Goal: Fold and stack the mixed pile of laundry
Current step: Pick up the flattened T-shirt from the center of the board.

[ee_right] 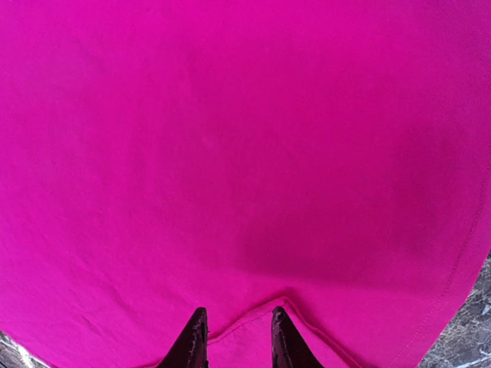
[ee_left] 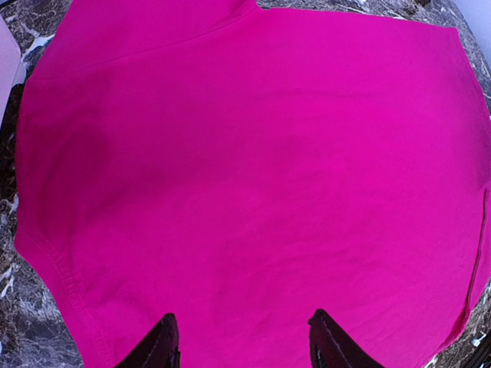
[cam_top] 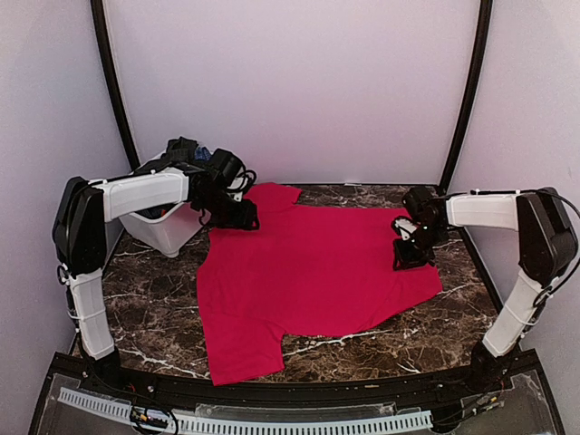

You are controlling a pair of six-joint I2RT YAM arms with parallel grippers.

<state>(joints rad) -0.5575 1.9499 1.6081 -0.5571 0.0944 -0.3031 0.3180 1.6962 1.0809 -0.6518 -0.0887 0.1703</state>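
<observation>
A bright red cloth (cam_top: 308, 272), a T-shirt from the laundry pile, lies spread flat on the dark marble table (cam_top: 154, 299). My left gripper (cam_top: 237, 217) hovers over its far left part near a sleeve. In the left wrist view the left gripper (ee_left: 242, 316) is open, fingers wide apart above smooth red cloth (ee_left: 245, 153). My right gripper (cam_top: 408, 256) is at the shirt's right edge. In the right wrist view the right gripper (ee_right: 239, 310) stands narrowly open, with a raised fold of hem of the red cloth (ee_right: 230, 115) between its fingers. The rest of the pile is mostly hidden.
A white plastic bin (cam_top: 168, 231) stands at the far left of the table, partly behind my left arm, with a bit of blue (cam_top: 203, 153) showing above it. Pale curtain walls close in the back and sides. Bare marble shows on both sides of the shirt.
</observation>
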